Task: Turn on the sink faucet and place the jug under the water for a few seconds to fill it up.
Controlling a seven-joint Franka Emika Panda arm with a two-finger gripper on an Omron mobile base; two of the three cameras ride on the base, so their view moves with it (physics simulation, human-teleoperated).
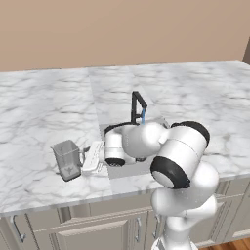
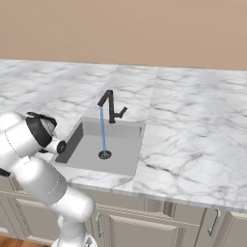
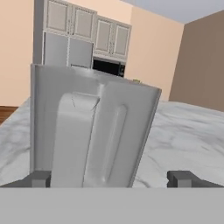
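The clear greyish jug [image 1: 67,158] stands upright on the marble counter left of the sink [image 2: 77,140]. My gripper [image 1: 84,160] reaches it from the right at its own height and is open. In the hand view the jug [image 3: 92,131] is very close, its handle facing the camera. Its handle lies between my two spread fingertips [image 3: 40,178] of the gripper [image 3: 110,179], and neither one visibly touches it. The black sink faucet [image 2: 111,106] is running. A thin blue stream of water [image 2: 102,130] falls to the drain [image 2: 104,155].
My white arm lies low across the basin in the left base view and hides most of it. The counter's front edge [image 1: 58,197] runs just in front of the jug. White cabinets [image 3: 83,30] stand far behind the jug in the hand view.
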